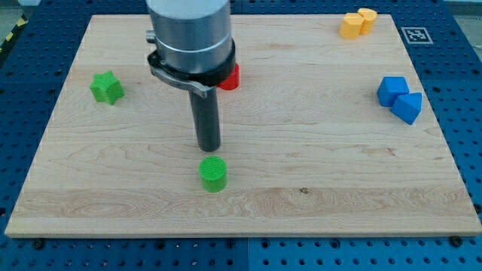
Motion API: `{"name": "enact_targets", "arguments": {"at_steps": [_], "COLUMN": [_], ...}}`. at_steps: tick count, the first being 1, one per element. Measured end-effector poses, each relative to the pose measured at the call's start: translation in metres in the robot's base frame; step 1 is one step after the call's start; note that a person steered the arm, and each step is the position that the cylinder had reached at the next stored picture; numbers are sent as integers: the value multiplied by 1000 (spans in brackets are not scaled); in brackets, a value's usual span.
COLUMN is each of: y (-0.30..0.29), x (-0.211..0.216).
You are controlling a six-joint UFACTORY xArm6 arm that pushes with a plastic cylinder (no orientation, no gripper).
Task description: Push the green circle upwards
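The green circle (214,174) is a short green cylinder on the wooden board (316,165), in the lower middle of the view. My tip (208,148) is the lower end of the dark rod and stands just above the green circle in the view, slightly to its left, with a small gap between them. The arm's grey body fills the top middle of the view and hides part of a red block (230,77) behind it.
A green star-shaped block (107,87) lies at the view's left. Two yellow blocks (356,23) sit together at the top right. Two blue blocks (399,98) touch at the right edge. A marker tag (415,34) is at the board's top right corner.
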State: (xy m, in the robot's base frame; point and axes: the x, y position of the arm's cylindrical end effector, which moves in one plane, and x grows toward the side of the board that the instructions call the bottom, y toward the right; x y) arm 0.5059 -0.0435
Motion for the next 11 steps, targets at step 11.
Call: {"name": "enact_targets", "arguments": {"at_steps": [11], "y": [-16], "x": [-11]}}
